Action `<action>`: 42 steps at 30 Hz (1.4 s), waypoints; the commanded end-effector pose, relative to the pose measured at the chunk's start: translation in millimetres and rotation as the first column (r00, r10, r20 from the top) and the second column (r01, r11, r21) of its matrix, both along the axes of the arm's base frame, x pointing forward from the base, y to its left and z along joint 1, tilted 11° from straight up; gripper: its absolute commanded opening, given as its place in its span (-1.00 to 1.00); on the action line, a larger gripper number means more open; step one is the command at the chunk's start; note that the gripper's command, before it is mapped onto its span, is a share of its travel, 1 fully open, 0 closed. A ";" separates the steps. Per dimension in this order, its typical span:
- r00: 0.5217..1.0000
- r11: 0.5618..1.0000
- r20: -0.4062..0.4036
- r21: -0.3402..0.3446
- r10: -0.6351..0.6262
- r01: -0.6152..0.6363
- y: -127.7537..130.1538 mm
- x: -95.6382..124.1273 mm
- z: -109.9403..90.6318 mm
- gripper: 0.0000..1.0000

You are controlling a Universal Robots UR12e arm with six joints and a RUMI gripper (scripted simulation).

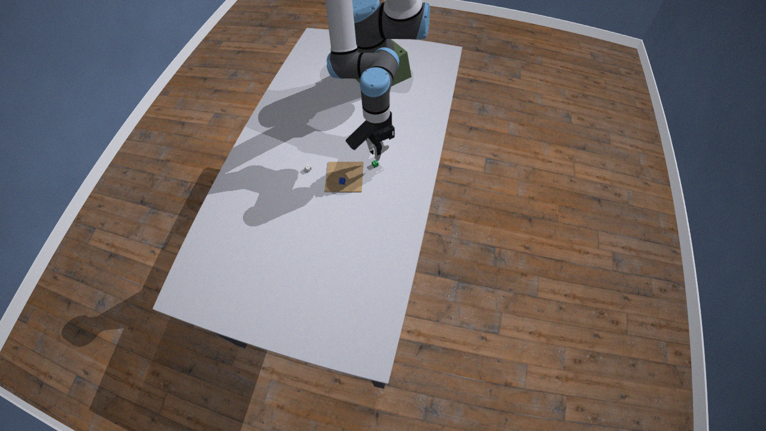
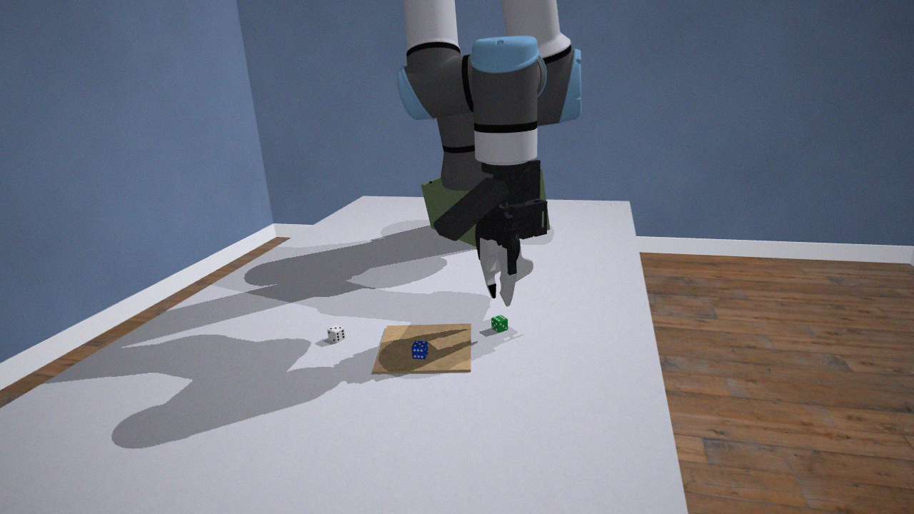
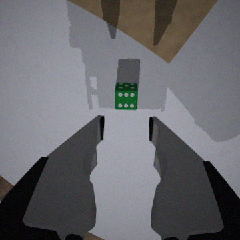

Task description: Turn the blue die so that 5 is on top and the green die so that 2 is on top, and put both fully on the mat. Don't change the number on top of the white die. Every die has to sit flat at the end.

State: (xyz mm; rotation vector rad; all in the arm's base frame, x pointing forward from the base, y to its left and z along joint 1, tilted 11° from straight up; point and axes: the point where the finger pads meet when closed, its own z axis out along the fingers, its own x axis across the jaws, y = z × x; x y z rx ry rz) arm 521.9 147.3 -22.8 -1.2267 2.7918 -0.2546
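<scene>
The green die sits flat on the white table, just off the right edge of the tan mat. It also shows in the exterior view and in the wrist view, where a six-dot face points at the camera. My gripper hangs straight above the green die, apart from it. Its fingers stand narrowly open with nothing between them. The blue die sits flat on the mat, in the arm's shadow. The white die sits on the table left of the mat.
The arm's green base block stands at the far end of the table. The table's right edge runs to the right of the green die, with wooden floor beyond. A mat corner shows at the top of the wrist view.
</scene>
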 end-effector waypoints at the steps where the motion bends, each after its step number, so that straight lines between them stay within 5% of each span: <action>1: 1.000 1.000 0.001 0.000 0.000 0.000 -0.6 1.7 -6.7 -0.58; 42: 1.000 1.000 0.001 0.000 0.000 0.000 -2.0 3.9 -19.9 -0.58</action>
